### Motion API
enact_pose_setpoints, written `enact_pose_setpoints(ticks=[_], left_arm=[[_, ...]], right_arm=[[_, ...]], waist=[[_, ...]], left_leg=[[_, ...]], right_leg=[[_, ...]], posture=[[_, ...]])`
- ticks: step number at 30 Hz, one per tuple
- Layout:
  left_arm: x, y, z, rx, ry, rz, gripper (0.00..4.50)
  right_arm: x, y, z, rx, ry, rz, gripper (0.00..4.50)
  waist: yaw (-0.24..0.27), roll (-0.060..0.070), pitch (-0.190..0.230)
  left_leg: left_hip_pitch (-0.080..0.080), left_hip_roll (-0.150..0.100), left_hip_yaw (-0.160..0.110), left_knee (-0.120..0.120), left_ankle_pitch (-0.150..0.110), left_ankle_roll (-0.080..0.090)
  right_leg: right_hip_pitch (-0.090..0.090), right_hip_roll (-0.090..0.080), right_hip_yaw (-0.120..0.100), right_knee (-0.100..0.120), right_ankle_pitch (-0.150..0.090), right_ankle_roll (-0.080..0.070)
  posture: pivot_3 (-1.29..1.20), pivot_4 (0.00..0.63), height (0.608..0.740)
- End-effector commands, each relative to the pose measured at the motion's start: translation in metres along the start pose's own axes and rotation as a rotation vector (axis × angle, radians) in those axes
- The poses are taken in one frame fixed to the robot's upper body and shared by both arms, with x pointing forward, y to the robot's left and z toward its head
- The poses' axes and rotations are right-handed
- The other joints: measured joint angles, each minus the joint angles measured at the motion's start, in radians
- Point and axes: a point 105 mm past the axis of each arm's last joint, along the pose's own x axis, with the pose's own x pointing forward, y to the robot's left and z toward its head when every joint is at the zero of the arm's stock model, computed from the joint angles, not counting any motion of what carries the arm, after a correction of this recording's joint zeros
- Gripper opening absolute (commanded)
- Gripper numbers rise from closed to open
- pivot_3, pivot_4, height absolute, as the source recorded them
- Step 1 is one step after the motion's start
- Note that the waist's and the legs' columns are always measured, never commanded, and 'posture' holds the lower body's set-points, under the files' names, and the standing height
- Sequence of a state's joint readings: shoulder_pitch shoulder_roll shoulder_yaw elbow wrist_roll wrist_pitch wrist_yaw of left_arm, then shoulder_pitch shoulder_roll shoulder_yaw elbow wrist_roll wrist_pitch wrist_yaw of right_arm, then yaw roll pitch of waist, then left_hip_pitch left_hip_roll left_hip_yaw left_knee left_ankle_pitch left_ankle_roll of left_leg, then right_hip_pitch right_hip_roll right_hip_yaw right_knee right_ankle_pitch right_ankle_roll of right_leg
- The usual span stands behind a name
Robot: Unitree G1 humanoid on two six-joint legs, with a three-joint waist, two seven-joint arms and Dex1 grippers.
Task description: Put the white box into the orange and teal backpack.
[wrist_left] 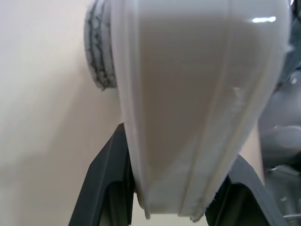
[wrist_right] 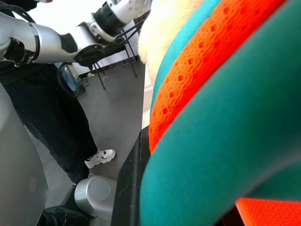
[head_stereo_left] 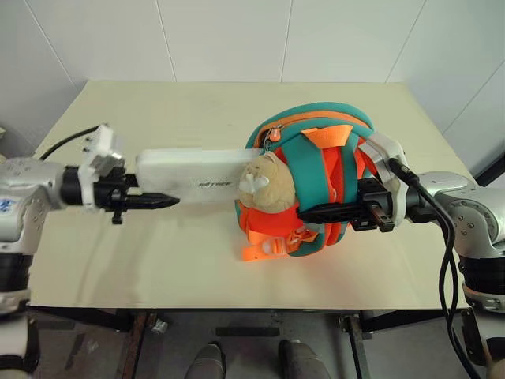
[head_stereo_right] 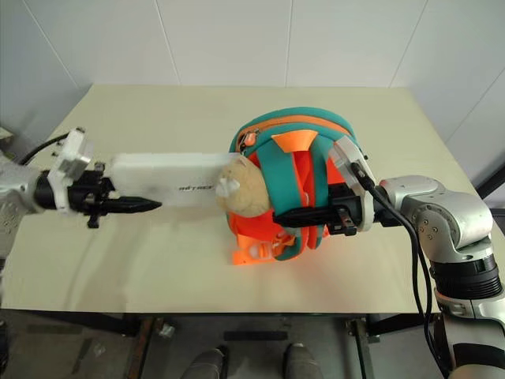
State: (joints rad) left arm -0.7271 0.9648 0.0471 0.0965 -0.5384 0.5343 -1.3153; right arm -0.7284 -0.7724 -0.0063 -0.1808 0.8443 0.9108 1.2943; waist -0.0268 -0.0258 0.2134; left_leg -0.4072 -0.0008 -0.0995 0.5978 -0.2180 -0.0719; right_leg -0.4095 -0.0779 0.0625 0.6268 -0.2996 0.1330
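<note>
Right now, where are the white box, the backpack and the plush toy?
white box (head_stereo_left: 189, 175): left eye view, middle of its top face.
backpack (head_stereo_left: 312, 162): left eye view, teal shoulder strap.
plush toy (head_stereo_left: 268, 183): left eye view, its beige body.

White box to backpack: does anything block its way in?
The beige plush toy hangs over the white box's leading end at the orange and teal backpack's side. Whether the box has reached an opening there cannot be told.

White box (head_stereo_left: 193, 175) level, one end at orange and teal backpack (head_stereo_left: 319, 185) (upright, plush toy attached)
</note>
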Motion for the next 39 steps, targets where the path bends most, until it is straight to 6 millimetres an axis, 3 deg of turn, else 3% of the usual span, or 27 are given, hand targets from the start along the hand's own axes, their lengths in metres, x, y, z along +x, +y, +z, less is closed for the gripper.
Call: enact_pose_setpoints(ticks=[1,5,13,21,25,29,32,39], left_arm=[[0.028,-0.005,0.026,0.057,-0.026,-0.088,1.40],[0.045,-0.009,0.041,0.043,-0.064,-0.162,1.40],[0.095,-0.007,0.040,0.002,0.011,-0.274,1.40],[0.130,0.000,0.037,0.010,0.005,-0.210,1.40],[0.139,0.009,0.040,0.012,-0.019,-0.138,1.40],[0.144,0.006,0.042,0.028,-0.040,-0.153,1.40],[0.141,-0.001,0.032,0.012,0.015,-0.183,2.36],[0.115,0.008,0.030,0.033,-0.022,-0.130,4.33]], right_arm=[[0.002,0.007,0.008,-0.053,-0.019,0.020,0.02],[0.004,0.007,0.007,-0.054,-0.026,0.020,0.02],[0.008,0.008,0.006,-0.067,-0.036,0.026,0.02],[0.009,0.009,0.006,-0.078,-0.053,0.007,0.02],[0.010,0.010,0.006,-0.078,-0.065,0.002,0.02],[0.011,0.011,0.004,-0.075,-0.071,-0.002,0.02],[0.012,0.011,0.003,-0.070,-0.074,-0.004,0.00],[0.012,0.010,0.002,-0.065,-0.079,-0.010,0.00]], waist=[[-0.001,0.000,0.000],[-0.011,0.000,0.000],[-0.001,0.000,0.000],[0.000,0.000,0.000],[0.001,0.000,0.000],[0.000,0.000,0.000],[0.001,0.000,0.000],[-0.004,0.000,0.000]], left_leg=[[0.000,0.000,0.000,0.000,0.000,0.000],[-0.001,0.000,0.000,0.000,0.000,0.000],[-0.001,0.000,0.000,0.003,0.000,0.000],[-0.003,0.000,0.000,0.008,-0.001,0.002],[-0.005,0.000,-0.001,0.012,-0.001,0.003],[-0.004,-0.001,-0.001,0.015,-0.002,0.003],[-0.004,-0.001,-0.001,0.015,-0.001,0.003],[-0.004,-0.001,-0.001,0.014,-0.001,0.003]], right_leg=[[0.000,0.000,0.000,0.000,0.000,0.000],[-0.002,0.000,0.000,0.001,0.000,0.001],[-0.001,0.001,0.000,0.002,-0.001,0.001],[-0.001,0.001,0.000,0.003,-0.001,0.002],[0.000,0.001,0.000,0.003,0.000,0.003],[0.001,0.001,0.001,0.004,0.001,0.004],[0.001,0.001,0.000,0.004,0.001,0.005],[0.001,0.001,0.001,0.004,0.001,0.005]], posture=[[0.00,0.150,0.740],[0.00,0.150,0.740],[0.00,0.150,0.740],[0.00,0.150,0.740],[0.00,0.150,0.740],[0.00,0.150,0.740],[0.00,0.150,0.740],[0.00,0.150,0.740]])
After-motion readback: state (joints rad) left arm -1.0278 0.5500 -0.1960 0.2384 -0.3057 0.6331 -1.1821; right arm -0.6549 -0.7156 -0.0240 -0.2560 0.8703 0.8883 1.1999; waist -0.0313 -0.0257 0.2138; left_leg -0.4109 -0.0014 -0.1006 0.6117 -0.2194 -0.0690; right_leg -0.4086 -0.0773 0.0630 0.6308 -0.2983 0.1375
